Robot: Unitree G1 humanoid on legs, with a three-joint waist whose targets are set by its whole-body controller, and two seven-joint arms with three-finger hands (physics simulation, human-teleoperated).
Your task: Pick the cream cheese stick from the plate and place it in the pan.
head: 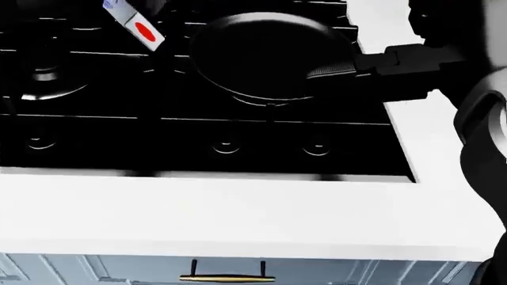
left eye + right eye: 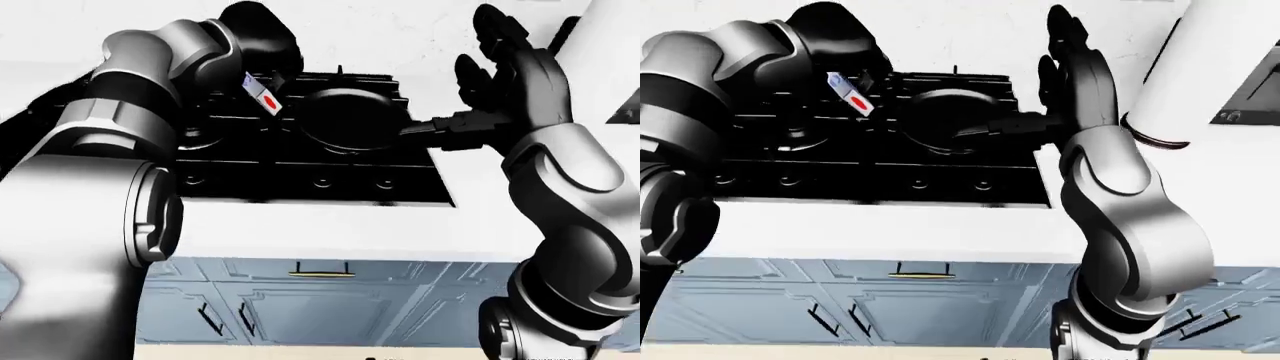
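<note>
Your left hand (image 2: 258,34) is closed around the top end of the cream cheese stick (image 1: 135,24), a small white packet with a red spot and a blue tip. The packet hangs tilted from the dark fingers, its lower end pointing down and to the right in the head view. It sits in the air above the black stove (image 1: 95,127), just to the left of the pan (image 1: 261,56), not yet over the pan's bowl.

Your right hand (image 2: 1075,71) stands upright with its fingers spread wide, holding nothing. It is raised beside the pan handle (image 1: 380,64), near the stove's right edge; whether it touches the handle cannot be told.

The white counter (image 1: 238,208) runs below the stove, with pale blue cabinet doors and a brass drawer pull (image 2: 322,271) beneath. The plate is not in view.

The risks, as a judgement: if you release now, the stick likely lands on the burner grates, short of the pan. The grip is on one end only, so a quick swing could slip it loose. Your right hand is close enough to the handle to knock the pan sideways.
</note>
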